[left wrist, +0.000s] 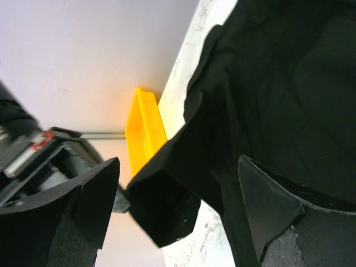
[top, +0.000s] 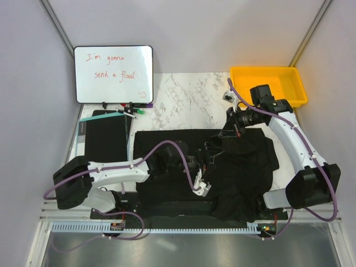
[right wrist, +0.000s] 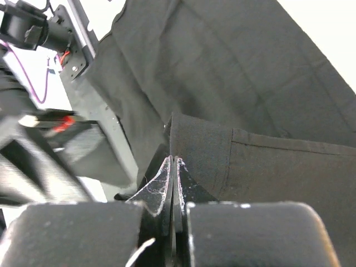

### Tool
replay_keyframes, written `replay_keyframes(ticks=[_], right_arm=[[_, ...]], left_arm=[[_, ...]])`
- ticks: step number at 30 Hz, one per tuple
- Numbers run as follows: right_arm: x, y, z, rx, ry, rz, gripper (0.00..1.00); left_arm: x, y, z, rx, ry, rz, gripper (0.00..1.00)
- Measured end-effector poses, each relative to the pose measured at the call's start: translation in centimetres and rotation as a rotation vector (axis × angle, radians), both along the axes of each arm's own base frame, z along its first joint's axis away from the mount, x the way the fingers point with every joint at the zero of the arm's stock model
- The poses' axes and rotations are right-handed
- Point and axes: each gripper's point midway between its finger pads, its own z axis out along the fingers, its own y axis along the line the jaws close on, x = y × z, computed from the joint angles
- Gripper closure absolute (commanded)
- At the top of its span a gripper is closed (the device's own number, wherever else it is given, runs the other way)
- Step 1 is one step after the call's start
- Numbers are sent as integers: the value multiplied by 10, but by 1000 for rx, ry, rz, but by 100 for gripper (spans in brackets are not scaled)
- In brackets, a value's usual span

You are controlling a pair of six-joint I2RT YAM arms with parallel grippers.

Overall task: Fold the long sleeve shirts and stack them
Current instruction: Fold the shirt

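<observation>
A black long sleeve shirt (top: 245, 167) lies spread over the middle of the marble table. My right gripper (top: 229, 132) is shut on the shirt's sleeve cuff (right wrist: 200, 150) and holds it lifted above the shirt's far edge; the jaws (right wrist: 173, 161) are pressed together on the cloth. My left gripper (top: 210, 156) hovers over the shirt's middle, open and empty. In the left wrist view the gripper (left wrist: 178, 167) faces the hanging cuff (left wrist: 164, 211), which is farther off and not between the fingers. The shirt's body (left wrist: 289, 83) fills the right side there.
A flat stiff black board (top: 105, 138) with a pale edge lies at the left. A whiteboard (top: 113, 74) stands at the back left with markers (top: 133, 108) before it. A yellow bin (top: 268, 84) sits at the back right, also in the left wrist view (left wrist: 144, 128).
</observation>
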Motion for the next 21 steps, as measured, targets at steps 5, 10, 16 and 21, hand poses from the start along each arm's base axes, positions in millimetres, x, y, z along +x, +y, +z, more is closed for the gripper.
replay_keyframes(ticks=[5, 10, 16, 21], right_arm=[[-14, 6, 4, 15, -2, 28, 100], [-26, 12, 2, 25, 15, 55, 100], [-38, 19, -2, 23, 41, 77, 100], [-44, 26, -1, 25, 42, 98, 95]], left_arm=[[9, -7, -21, 44, -60, 14, 12], [16, -14, -20, 44, -119, 33, 16], [25, -18, -19, 41, -173, 55, 60], [21, -20, -15, 39, -225, 42, 98]])
